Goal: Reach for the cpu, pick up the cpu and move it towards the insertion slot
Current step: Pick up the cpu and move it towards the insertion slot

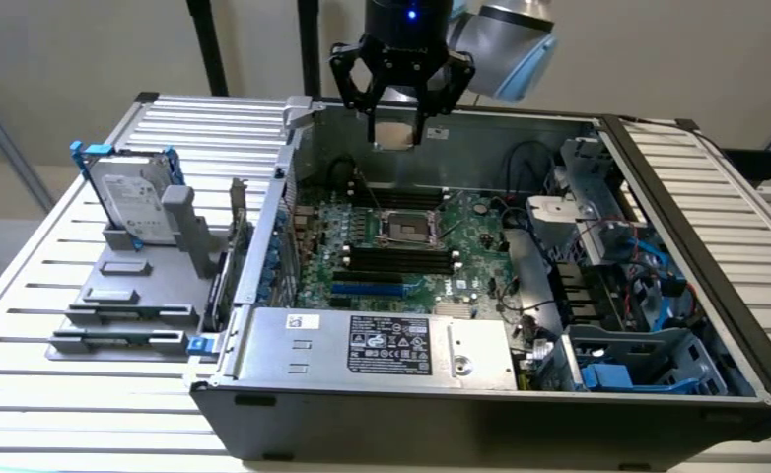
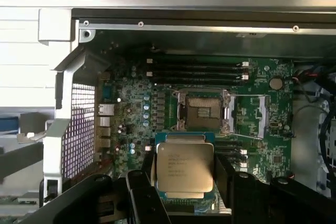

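Observation:
My gripper [image 1: 397,126] hangs above the back of the open computer case, shut on the cpu [image 1: 396,134], a small flat silvery square. In the wrist view the cpu [image 2: 185,167] sits metal top up between the two black fingers [image 2: 143,187], with printed text on its lid. The insertion slot [image 1: 409,229], a square socket with a shiny silver frame and dark centre, lies on the green motherboard below and nearer than the gripper. In the wrist view the insertion slot [image 2: 203,113] shows just beyond the held chip, uncovered.
Long black memory slots [image 1: 392,261] and a blue card slot [image 1: 373,290] flank the socket. A grey power supply [image 1: 379,345] fills the case front. A white-labelled hard drive [image 1: 136,202] stands in a rack outside the case. Cables and drive bays [image 1: 622,286] crowd the exterior view's right.

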`<state>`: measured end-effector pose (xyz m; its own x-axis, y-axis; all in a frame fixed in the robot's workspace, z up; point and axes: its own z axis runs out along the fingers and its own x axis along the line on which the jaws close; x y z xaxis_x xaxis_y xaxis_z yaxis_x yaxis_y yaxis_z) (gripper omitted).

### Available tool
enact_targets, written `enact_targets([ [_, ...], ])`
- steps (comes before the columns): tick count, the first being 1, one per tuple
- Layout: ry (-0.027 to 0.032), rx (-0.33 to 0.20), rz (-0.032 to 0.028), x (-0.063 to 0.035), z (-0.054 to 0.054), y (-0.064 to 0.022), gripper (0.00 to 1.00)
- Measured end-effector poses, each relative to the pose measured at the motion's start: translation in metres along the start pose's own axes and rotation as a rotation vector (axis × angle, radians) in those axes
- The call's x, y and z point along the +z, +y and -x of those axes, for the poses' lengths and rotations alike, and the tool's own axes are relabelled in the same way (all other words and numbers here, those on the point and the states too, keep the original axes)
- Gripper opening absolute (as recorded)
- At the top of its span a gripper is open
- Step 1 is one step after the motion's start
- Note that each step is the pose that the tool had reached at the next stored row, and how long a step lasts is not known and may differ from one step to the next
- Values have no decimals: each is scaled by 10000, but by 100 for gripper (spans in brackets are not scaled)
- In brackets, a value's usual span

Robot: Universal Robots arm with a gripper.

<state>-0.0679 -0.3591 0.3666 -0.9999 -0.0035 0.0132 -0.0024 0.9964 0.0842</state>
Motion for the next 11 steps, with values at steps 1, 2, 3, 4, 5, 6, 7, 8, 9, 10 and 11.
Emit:
enact_targets([
  [1,-1,0,-2,10,23,20,55],
  [2,0,3,-5,19,43,39,55],
  [3,0,7,-6,27,63,54,55],
  [4,-1,15,-6,35,82,68,55],
  [5,-2,24,-5,42,98,81,55],
  [6,-4,37,-5,50,111,92,55],
  [7,-5,53,-7,56,122,100,55],
  [8,-7,73,-7,61,136,107,55],
  [9,-8,94,-9,64,149,111,55],
  [10,-9,114,-11,66,161,114,55],
  [11,-10,130,-13,68,172,118,55],
])
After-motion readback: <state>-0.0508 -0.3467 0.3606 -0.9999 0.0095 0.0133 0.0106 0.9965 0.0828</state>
